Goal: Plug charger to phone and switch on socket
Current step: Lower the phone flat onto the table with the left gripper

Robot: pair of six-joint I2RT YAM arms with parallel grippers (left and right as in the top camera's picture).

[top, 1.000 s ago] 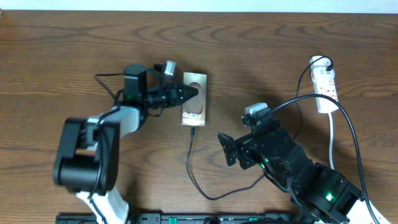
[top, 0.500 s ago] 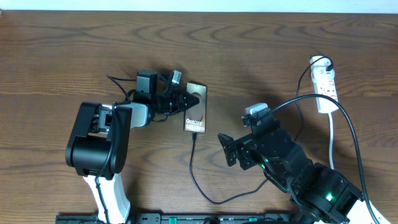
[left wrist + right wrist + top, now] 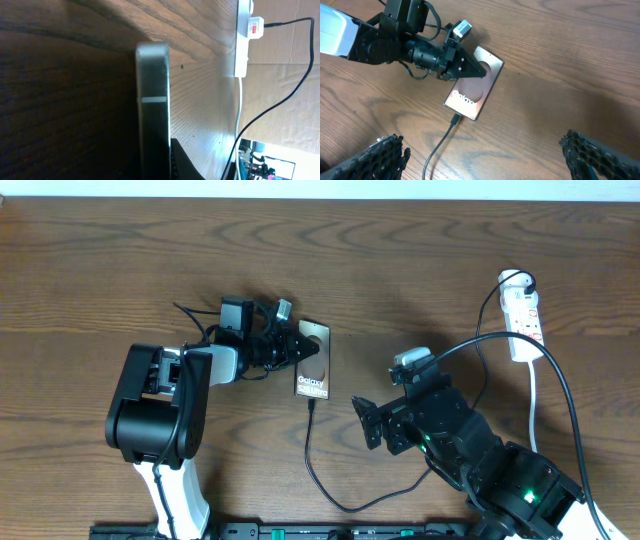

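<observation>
**Progress.** The charger is a thin black cable lying on the table. Its connector meets the near short edge of the phone. It looks seated in the port, though how deep it sits cannot be confirmed. The plugging step is judged done or all but done. The socket lies at the far right, well apart from both arms. Its switch position cannot be read, so switching on is taken as outstanding.

**End effectors.** The left end effector has its fingers drawn together to a narrow point over the far left part of the phone, in contact with it. The wrist view shows the phone's pale frame edge-on with one dark finger against it. This suggests a clamp on that edge, but the other finger is lost in shadow. The right end effector is spread wide and empty, just right of the cable.
</observation>
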